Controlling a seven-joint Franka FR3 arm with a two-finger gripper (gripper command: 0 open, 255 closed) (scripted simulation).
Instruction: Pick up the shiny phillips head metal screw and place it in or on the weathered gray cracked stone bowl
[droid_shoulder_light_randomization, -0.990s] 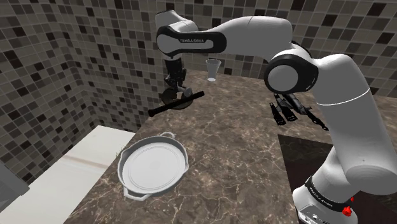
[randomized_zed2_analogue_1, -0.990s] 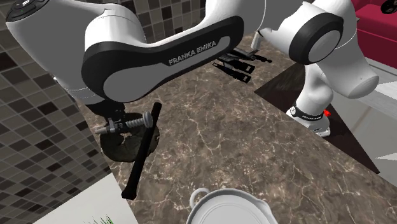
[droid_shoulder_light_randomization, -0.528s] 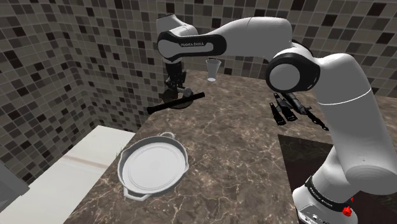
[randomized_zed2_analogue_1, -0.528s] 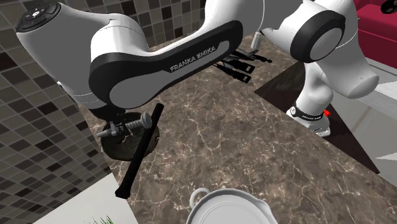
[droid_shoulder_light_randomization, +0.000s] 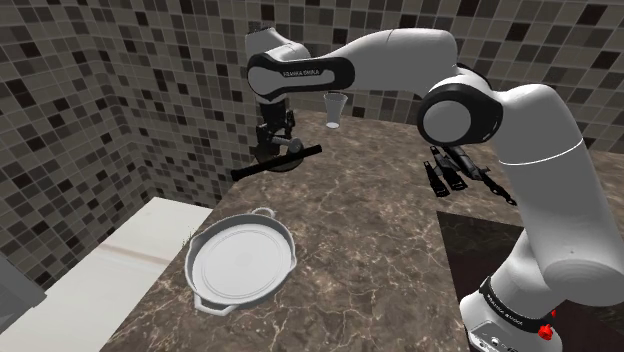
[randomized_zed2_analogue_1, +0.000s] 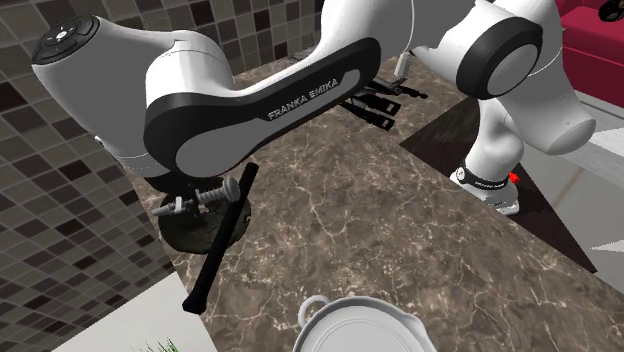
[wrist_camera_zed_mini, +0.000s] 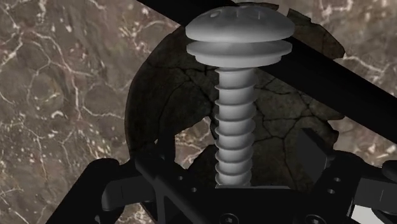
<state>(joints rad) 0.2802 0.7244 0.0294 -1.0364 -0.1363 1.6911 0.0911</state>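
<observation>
A grey metal screw (wrist_camera_zed_mini: 236, 95) with a round head hangs between my gripper's (wrist_camera_zed_mini: 234, 170) fingers, its head pointing away from the hand. The fingers stand apart on both sides of the shaft, with a gap to it. Right under the screw sits the dark cracked stone bowl (wrist_camera_zed_mini: 289, 124). In the second exterior view the screw (randomized_zed2_analogue_1: 207, 196) lies level just above the bowl (randomized_zed2_analogue_1: 186, 230), under the arm's white forearm. In the shoulder view my gripper (droid_shoulder_light_randomization: 277, 143) is over the bowl (droid_shoulder_light_randomization: 284, 163) near the tiled back wall.
A long black rod (randomized_zed2_analogue_1: 217, 243) lies across the bowl's rim (droid_shoulder_light_randomization: 276, 160). A white two-handled pan (droid_shoulder_light_randomization: 240, 262) sits at the counter's near side. A white cup (droid_shoulder_light_randomization: 335, 108) stands by the wall, black utensils (droid_shoulder_light_randomization: 450, 172) lie near the arm's elbow, and a dark inset panel (droid_shoulder_light_randomization: 480, 250) is beside the stand.
The fingers have come apart from the screw's shaft. The hand has shifted slightly over the bowl, and the black rod's near end has slid a little.
</observation>
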